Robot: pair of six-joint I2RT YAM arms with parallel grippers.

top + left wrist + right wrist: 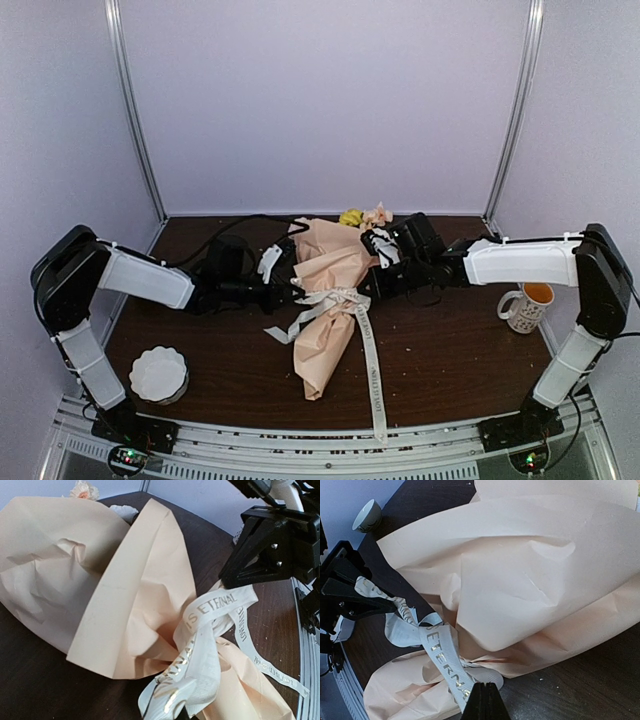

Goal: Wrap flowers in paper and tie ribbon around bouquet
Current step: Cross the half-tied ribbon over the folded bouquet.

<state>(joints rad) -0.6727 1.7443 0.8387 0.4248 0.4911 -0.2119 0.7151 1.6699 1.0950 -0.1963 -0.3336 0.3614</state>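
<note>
While the bouquet (325, 320) lies on the table (450, 350) with the ribbon (372, 370) looped round its waist, the left claw (387, 606) and right claw (481, 694) each clamp a ribbon loop, so the tying step seems in hand, and it calls for pulling apart to cinch the knot.

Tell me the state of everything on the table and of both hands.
bouquet, wrapped, lying on its side.
ribbon, looped around the bouquet's waist, one long tail trailing loose.
left hand, shut on the ribbon.
right hand, shut on the ribbon.
mug, upright.
bowl, upright, empty.
</note>
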